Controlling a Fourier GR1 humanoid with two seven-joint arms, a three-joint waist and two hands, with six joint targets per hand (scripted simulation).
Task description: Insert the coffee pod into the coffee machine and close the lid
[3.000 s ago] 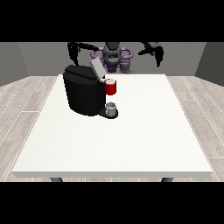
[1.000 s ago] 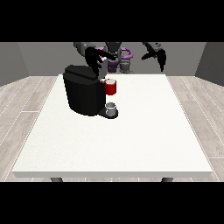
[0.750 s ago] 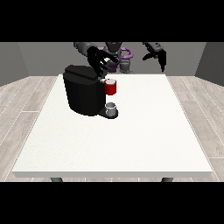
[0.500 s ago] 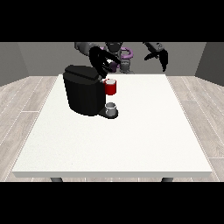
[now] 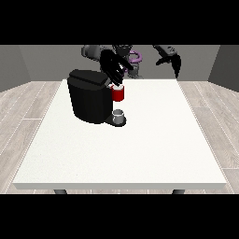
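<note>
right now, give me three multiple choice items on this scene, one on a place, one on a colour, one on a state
1. Where on the white table does the coffee machine stand?
A. near corner at the view's right
B. far part, toward the view's left
C. near edge, in the middle

2. What colour is the part at the machine's front, above the small cup?
A. red
B. yellow
C. blue

3. How is the hand at the view's right?
A. flat on the table
B. inside the small cup
C. raised, touching nothing

Key: 1 B, the machine sits far back at the left; 2 A, the part is plainly red; 3 C, the hand hangs above the far edge.
</note>
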